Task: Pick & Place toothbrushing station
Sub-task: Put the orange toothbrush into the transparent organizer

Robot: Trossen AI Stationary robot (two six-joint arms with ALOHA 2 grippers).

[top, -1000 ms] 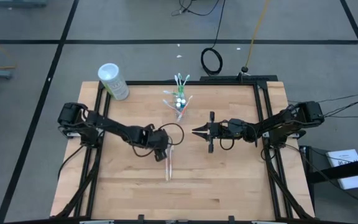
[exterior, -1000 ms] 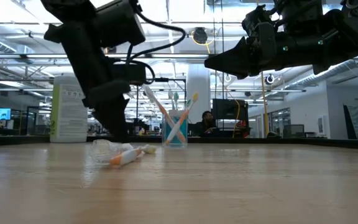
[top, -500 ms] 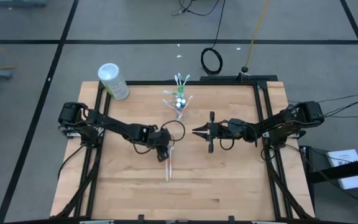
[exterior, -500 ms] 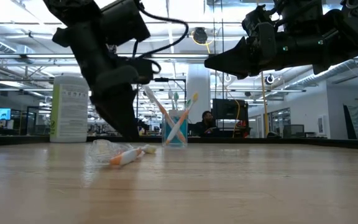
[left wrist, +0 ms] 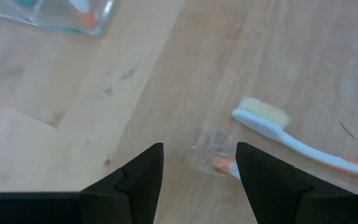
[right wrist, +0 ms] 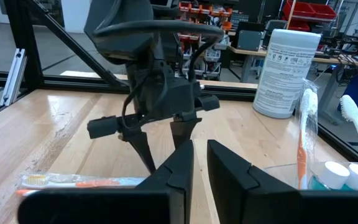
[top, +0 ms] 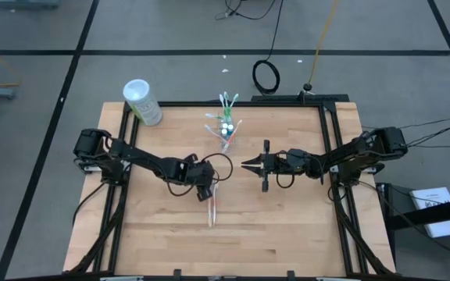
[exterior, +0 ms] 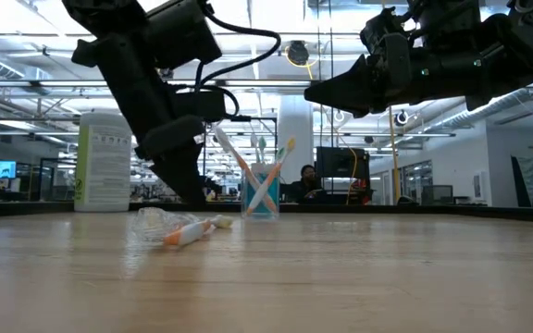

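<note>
Though canister bears printed label, text unreadable; toothbrush unmarked.
</note>
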